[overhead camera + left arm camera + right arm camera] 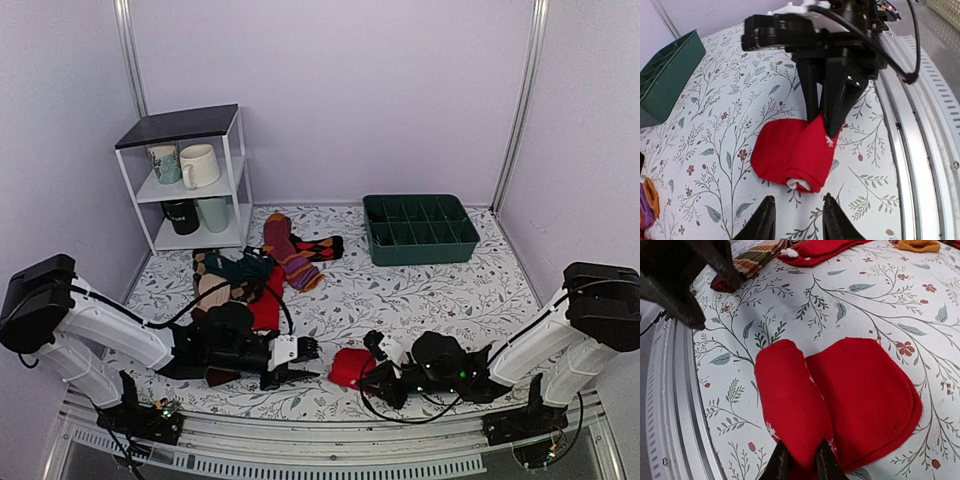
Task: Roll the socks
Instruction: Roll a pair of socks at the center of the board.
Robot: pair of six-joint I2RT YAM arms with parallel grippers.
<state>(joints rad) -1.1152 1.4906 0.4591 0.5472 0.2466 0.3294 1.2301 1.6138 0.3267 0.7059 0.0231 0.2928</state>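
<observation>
The red socks (349,368) lie as a partly rolled bundle near the table's front edge. In the right wrist view the rolled part (790,405) lies beside a flat red part (865,390). My right gripper (799,462) is shut on the roll's near end, also seen from the left wrist view (832,120). A pale cream cuff (799,184) shows at the roll's open end. My left gripper (797,217) is open and empty, its fingertips just short of the roll, left of it in the top view (305,362).
A heap of other socks (250,275), maroon and brown striped, lies behind the left arm. A green divided tray (420,228) stands at the back right. A white shelf with mugs (190,175) stands at the back left. The table's metal front rail (920,150) is close by.
</observation>
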